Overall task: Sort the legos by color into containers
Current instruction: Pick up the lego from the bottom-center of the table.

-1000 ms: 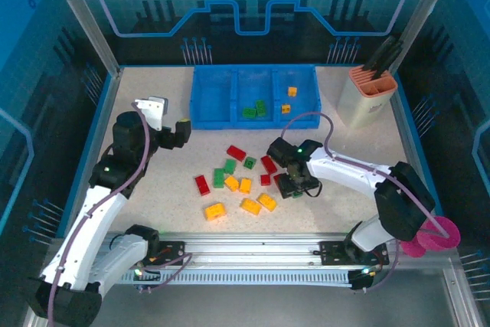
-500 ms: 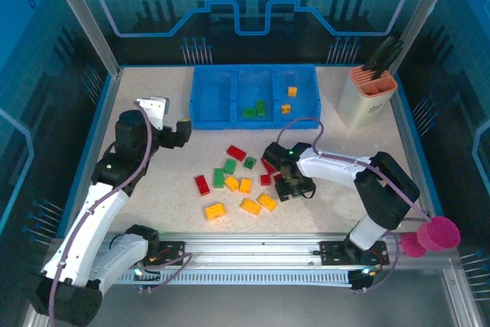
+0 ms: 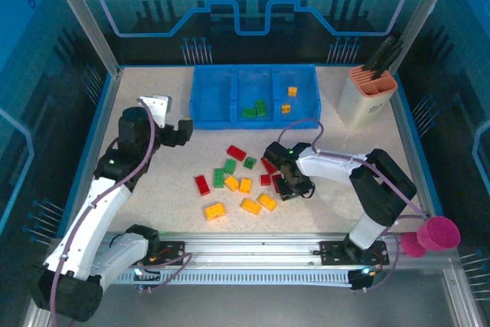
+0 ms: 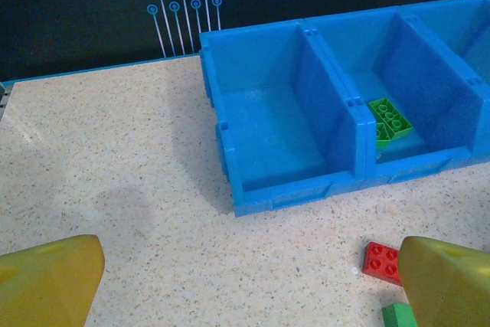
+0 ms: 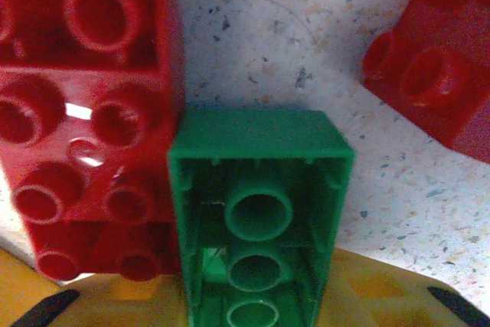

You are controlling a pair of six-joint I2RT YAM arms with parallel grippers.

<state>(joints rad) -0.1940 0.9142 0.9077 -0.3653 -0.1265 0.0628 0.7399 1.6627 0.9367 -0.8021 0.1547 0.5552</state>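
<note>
Hovering left jaws: spread wide over bare surface (image 4: 115, 151), near the tray (image 4: 283, 189) front-left corner, nothing between them.
right jaws: low at the right edge of the loose pile; green lego (image 5: 260, 212) lies underside-up between the yellow pads (image 5: 383, 296); can't tell if clamped.
red lego (image 5: 84, 112): touching one long side of the green lego; second red (image 5: 429, 74) just apart.
loose legos (image 3: 230, 181): red, green and orange, scattered mid-surface in front of the tray.
tray: back edge, centre; green legos (image 3: 255, 109) in middle compartment, orange ones (image 3: 289, 97) in right compartment.
holder (image 3: 366, 96): back-right corner.
</note>
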